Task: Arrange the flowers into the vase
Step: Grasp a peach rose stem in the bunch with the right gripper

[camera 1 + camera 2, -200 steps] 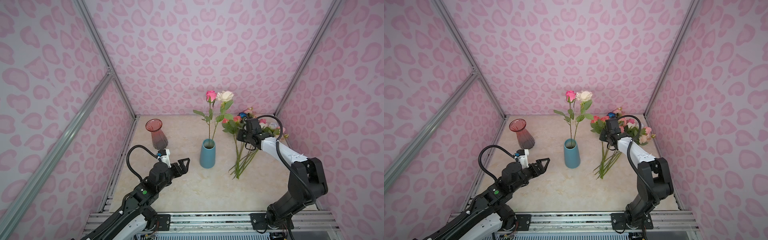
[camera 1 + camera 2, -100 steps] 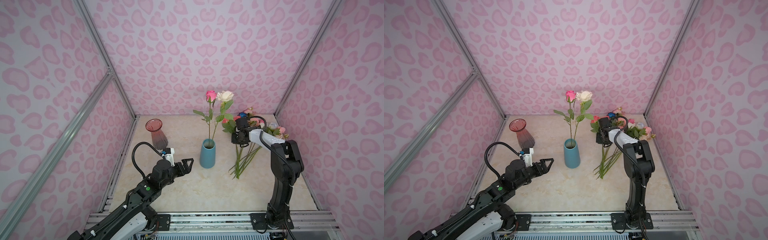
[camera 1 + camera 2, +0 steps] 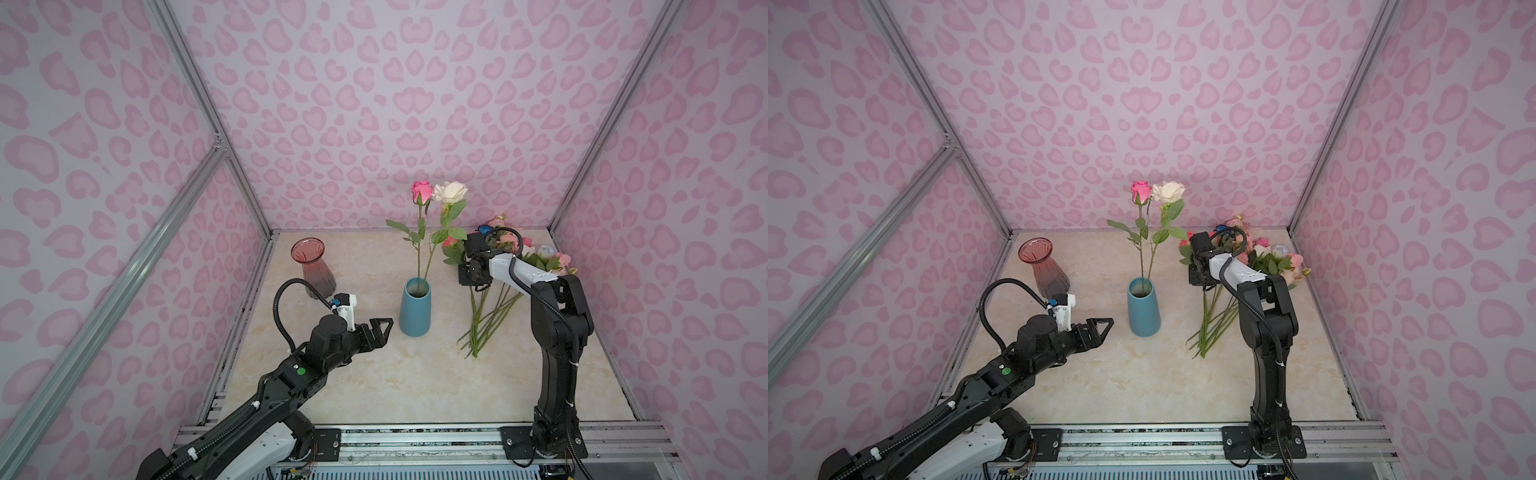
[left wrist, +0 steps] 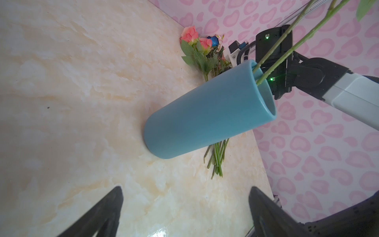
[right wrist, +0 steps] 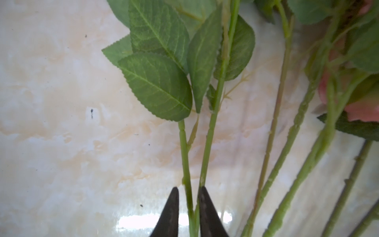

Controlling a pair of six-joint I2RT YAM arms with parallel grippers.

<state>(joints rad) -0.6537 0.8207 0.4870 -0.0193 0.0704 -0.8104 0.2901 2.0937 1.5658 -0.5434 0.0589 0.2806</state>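
Note:
The blue vase (image 3: 414,309) (image 3: 1144,311) (image 4: 205,121) stands mid-table with a pink rose (image 3: 422,191) and a cream rose (image 3: 451,192) upright in it. The other flowers (image 3: 536,259) (image 3: 1273,259) lie in a bunch at the back right, stems (image 3: 484,324) fanned toward the front. My right gripper (image 3: 473,279) (image 5: 188,190) points down at the bunch's left edge. It is part open around two thin green stems (image 5: 185,156) just below their leaves. My left gripper (image 3: 384,328) (image 3: 1104,328) (image 4: 185,190) hovers open left of the vase, holding nothing.
A red glass vase (image 3: 313,266) (image 3: 1044,266) stands at the back left, behind my left arm. Pink patterned walls close in the marble table (image 3: 374,386) on three sides. A metal rail (image 3: 415,432) runs along the front edge.
My right arm has swung upright and its gripper has come down to the leftmost stems. My left gripper has crept forward toward the blue vase, still open.

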